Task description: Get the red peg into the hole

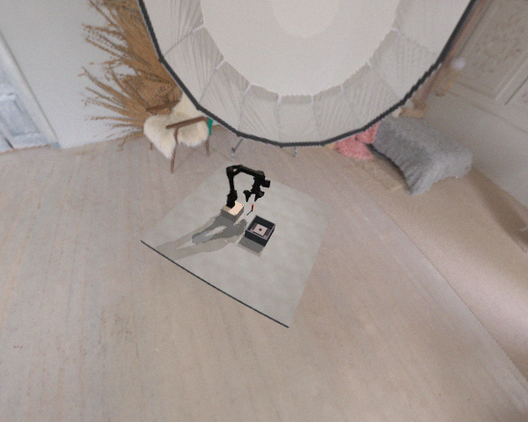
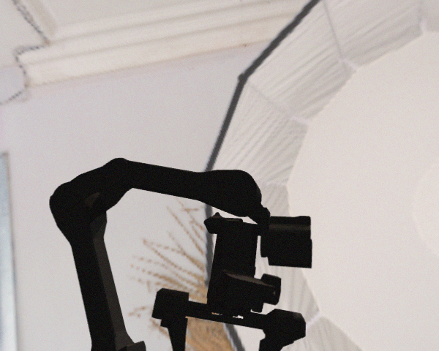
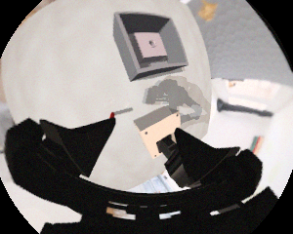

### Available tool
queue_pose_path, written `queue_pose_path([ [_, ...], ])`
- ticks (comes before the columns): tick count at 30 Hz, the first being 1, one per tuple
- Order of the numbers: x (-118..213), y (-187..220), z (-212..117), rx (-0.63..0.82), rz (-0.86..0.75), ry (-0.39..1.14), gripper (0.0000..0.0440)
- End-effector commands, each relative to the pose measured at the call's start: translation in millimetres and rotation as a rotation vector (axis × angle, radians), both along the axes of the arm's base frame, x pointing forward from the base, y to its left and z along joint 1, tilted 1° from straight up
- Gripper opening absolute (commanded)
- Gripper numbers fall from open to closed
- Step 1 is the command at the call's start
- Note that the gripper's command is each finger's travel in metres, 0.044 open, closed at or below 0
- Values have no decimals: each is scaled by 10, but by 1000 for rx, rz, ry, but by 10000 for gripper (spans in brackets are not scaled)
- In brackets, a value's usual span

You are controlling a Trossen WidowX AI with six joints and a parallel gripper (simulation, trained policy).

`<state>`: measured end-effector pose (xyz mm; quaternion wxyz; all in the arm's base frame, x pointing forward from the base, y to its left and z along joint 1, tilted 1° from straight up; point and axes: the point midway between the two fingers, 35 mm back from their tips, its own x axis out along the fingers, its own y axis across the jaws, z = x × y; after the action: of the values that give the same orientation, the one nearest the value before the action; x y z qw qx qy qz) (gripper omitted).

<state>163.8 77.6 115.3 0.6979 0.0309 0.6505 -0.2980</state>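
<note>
The red peg (image 1: 252, 207) (image 3: 112, 115) stands upright on the grey mat, off to one side of the gap between the arm's base and the box. In the wrist view it shows just beyond the tip of the left-hand finger, which may hide part of it. My gripper (image 1: 252, 199) (image 3: 146, 126) is open and empty, pointing down above the peg's area, clear of it. In the exterior view the fingertips are cut off at the bottom edge. The open dark box (image 1: 256, 238) (image 3: 122, 49) holds a pinkish plate (image 1: 256, 228) (image 3: 145, 41) with a dark hole in its middle; no peg is in it.
The arm's pale base block (image 1: 231, 210) (image 3: 150, 136) is on the mat (image 1: 278, 281) (image 3: 59, 63), beside the peg. The box is on the mat too. Arm shadows fall across the mat near the base and box.
</note>
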Motion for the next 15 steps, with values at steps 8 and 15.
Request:
queue_pose_path([
  [8,-101,173,-459,37,-92,64,440],
  [15,-73,282,-763,76,-122,59,440],
])
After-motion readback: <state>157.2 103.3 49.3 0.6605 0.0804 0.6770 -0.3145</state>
